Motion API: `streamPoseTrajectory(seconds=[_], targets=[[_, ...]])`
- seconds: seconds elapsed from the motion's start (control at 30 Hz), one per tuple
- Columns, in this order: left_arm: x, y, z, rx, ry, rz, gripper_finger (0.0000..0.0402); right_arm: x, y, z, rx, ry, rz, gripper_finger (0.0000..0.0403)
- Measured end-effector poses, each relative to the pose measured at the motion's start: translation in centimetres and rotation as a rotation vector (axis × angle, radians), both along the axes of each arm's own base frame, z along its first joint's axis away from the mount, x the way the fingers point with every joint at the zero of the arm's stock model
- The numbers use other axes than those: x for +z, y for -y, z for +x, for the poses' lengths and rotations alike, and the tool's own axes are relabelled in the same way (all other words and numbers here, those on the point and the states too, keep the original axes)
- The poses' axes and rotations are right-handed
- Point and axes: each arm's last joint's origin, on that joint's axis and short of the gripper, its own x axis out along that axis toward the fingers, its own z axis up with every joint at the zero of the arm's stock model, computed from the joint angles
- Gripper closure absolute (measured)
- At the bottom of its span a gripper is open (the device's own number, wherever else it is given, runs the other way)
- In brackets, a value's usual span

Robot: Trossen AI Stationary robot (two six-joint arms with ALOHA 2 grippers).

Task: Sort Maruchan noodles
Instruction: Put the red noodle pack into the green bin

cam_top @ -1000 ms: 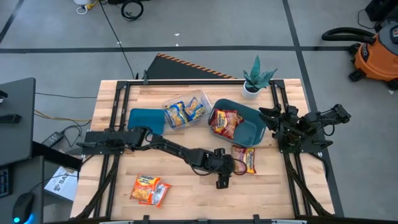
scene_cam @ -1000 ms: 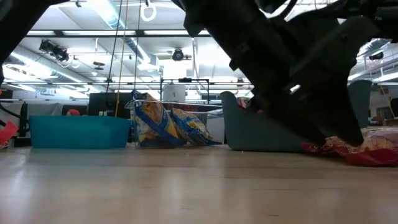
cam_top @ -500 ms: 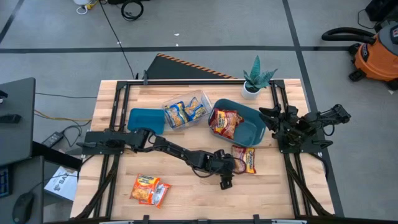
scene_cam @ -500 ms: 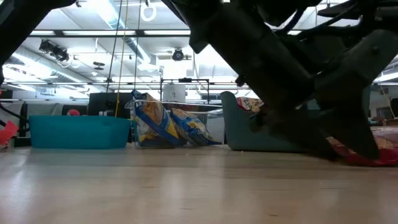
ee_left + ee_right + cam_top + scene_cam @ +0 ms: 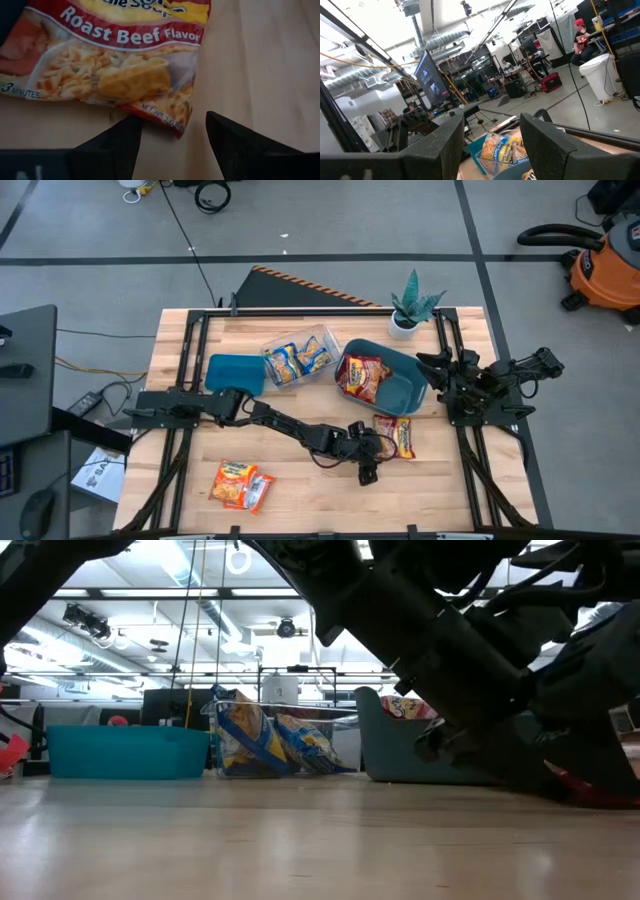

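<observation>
Partly cropped red noodle packet (image 5: 112, 60), left gripper (image 5: 172, 145) jaws half open, empty, right gripper (image 5: 487, 145) parted, idle.

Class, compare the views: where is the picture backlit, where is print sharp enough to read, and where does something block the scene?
Low view: bright ceiling lights behind leave the left arm a dark silhouette blocking the right side. Left wrist view: the red packet is sharp, "Roast Beef Flavor" readable, between the open left gripper fingers. High view: even light, soft shadows on the table. Right wrist view: glaring ceiling lights.
</observation>
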Motion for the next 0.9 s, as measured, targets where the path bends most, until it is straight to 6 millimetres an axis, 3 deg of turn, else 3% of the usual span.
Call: streamPoseTrajectory(seconds=[0.17,0.8,0.9], targets=[[0.00,-0.06,0.00,0.006,0.003,0.029,0.0203,0.00,0.00,0.00,0.000,0.001,0.001,0.0204],[0.05,-0.17,0.01,-0.085,0.002,0.151,0.0383,0.02,0.00,-0.01,0.000,0.002,0.001,0.0204],[0.39,-0.16,0.00,-0.114,0.005,0.183,0.0391,0.00,0.00,0.00,0.000,0.001,0.001,0.0204]])
